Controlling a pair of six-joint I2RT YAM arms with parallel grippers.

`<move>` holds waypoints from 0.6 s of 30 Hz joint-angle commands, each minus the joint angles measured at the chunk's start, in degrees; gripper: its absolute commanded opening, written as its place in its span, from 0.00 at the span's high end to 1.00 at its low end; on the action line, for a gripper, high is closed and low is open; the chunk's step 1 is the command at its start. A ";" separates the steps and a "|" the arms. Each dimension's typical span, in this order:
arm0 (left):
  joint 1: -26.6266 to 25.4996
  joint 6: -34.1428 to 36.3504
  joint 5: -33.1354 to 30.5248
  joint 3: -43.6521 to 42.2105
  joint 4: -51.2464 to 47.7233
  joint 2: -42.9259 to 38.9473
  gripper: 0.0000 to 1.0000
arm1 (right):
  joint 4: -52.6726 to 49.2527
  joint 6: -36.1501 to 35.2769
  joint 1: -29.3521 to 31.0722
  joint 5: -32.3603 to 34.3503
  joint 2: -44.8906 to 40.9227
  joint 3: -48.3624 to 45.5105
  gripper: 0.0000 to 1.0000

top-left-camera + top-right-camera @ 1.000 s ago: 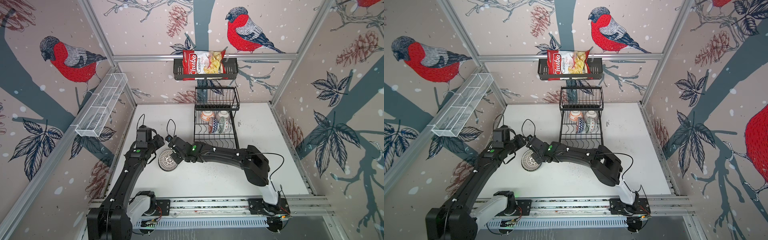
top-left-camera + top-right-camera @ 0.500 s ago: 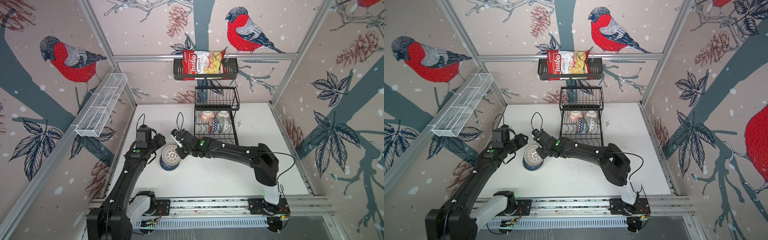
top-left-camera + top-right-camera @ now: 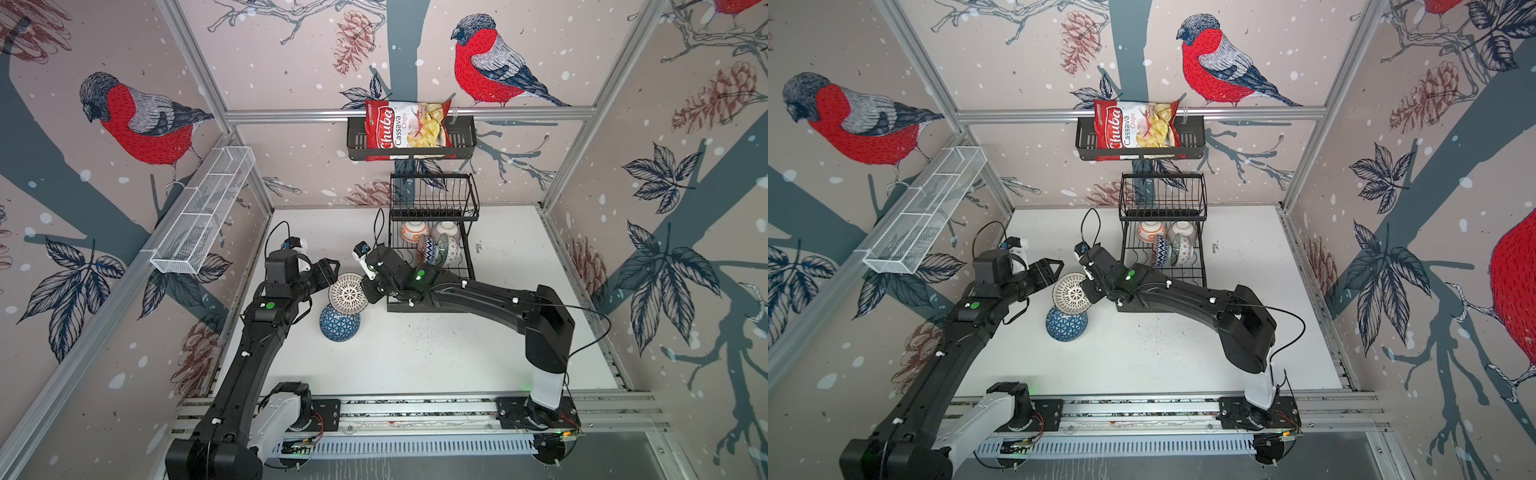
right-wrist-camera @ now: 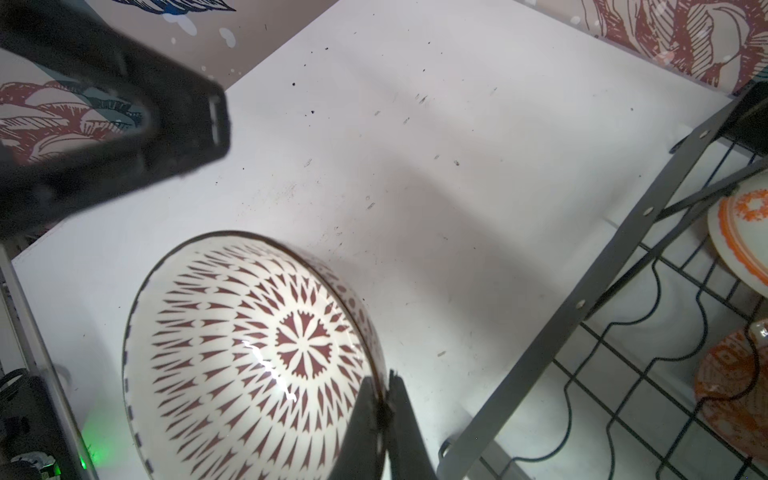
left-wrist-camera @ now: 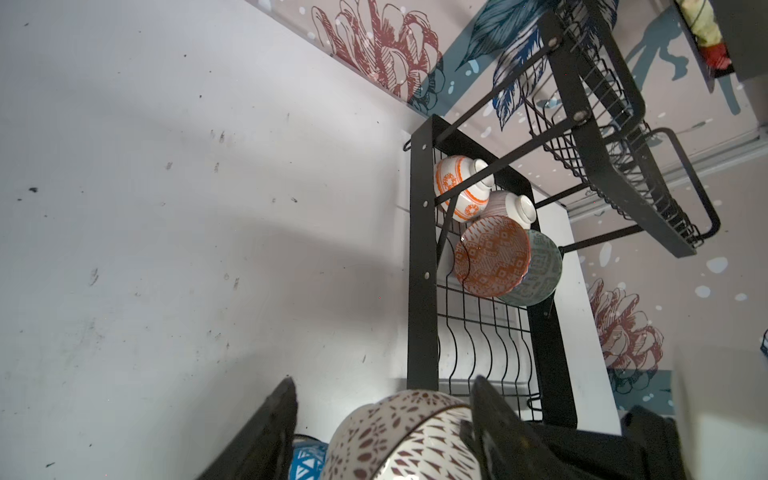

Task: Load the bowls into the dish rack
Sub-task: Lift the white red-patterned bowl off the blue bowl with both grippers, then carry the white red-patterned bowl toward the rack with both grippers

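Observation:
A white bowl with a maroon petal pattern (image 3: 348, 293) (image 4: 249, 349) hangs tilted above the table, just left of the dish rack (image 3: 434, 199) (image 3: 1163, 199). My right gripper (image 3: 368, 291) (image 4: 384, 390) is shut on its rim. A blue-triangle bowl (image 3: 339, 323) (image 3: 1066, 324) sits on the table right under it. My left gripper (image 3: 330, 276) (image 5: 382, 384) stands open at the white bowl's left side, its fingers straddling the bowl (image 5: 407, 436) without pinching it. Several bowls (image 3: 432, 245) (image 5: 492, 257) stand on edge in the rack's lower tier.
A black slotted shelf (image 3: 461, 137) holding a chips bag (image 3: 405, 126) hangs on the back wall above the rack. A white mesh basket (image 3: 203, 212) is fixed to the left wall. The rack's front wires (image 4: 602, 270) lie close to the right of the held bowl.
The right gripper has lifted the white patterned bowl off the blue bowl and carried it back toward the rack. The left jaws have spread wider and neared the bowl.

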 commanded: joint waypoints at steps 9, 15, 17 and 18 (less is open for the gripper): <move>-8.23 2.88 -11.94 2.69 -6.08 3.36 0.35 | 3.57 0.17 -2.39 0.21 -1.24 -0.71 1.00; -9.15 2.54 -11.02 2.43 -5.03 5.19 0.43 | 4.53 0.16 -3.76 0.21 -2.09 -1.84 1.00; -10.85 2.32 -11.19 2.51 -4.30 6.41 0.45 | 4.59 0.18 -4.29 0.04 -2.37 -2.11 1.00; -11.73 2.28 -11.67 2.67 -3.98 6.96 0.45 | 4.68 0.11 -4.47 -0.07 -2.56 -2.20 1.00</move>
